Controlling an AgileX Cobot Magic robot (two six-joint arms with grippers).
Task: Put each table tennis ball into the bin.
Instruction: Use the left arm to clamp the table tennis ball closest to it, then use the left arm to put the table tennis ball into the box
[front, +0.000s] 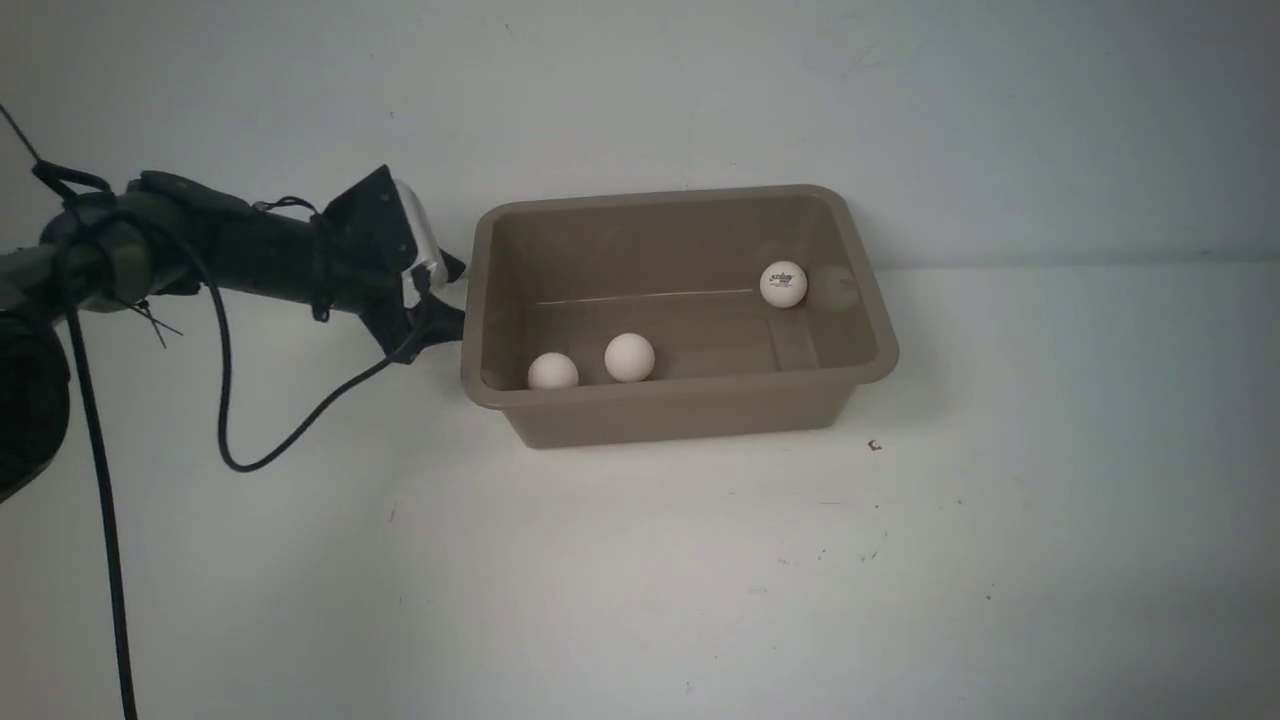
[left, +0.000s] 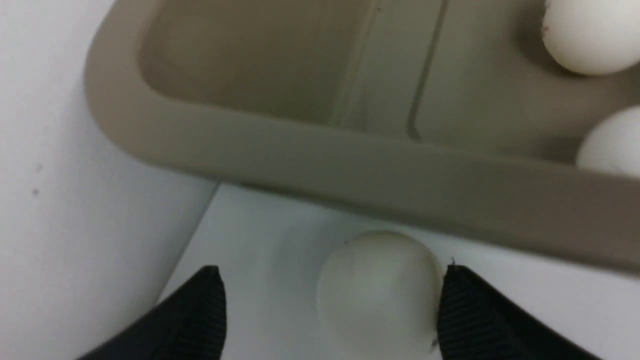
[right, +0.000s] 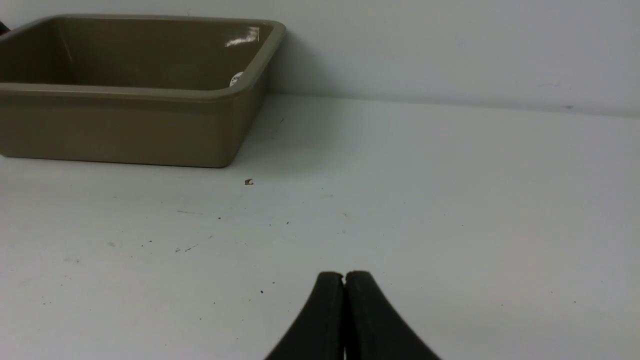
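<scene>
The taupe bin (front: 680, 400) stands against the back wall with three white table tennis balls inside: two near its front left corner (front: 552, 371) (front: 629, 357) and one with a dark logo (front: 783, 284) at the back right. My left gripper (front: 452, 297) sits just outside the bin's left rim (left: 350, 165). In the left wrist view it (left: 332, 271) is open around another ball (left: 380, 295), which lies on the table. That ball touches one finger (left: 465, 310) and stands apart from the other. My right gripper (right: 344, 275) is shut and empty, well above the table.
The left arm's black cable (front: 225, 400) loops down onto the table left of the bin. The white wall (front: 640, 100) rises directly behind the bin. A small dark speck (front: 874, 445) lies by the bin's front right corner.
</scene>
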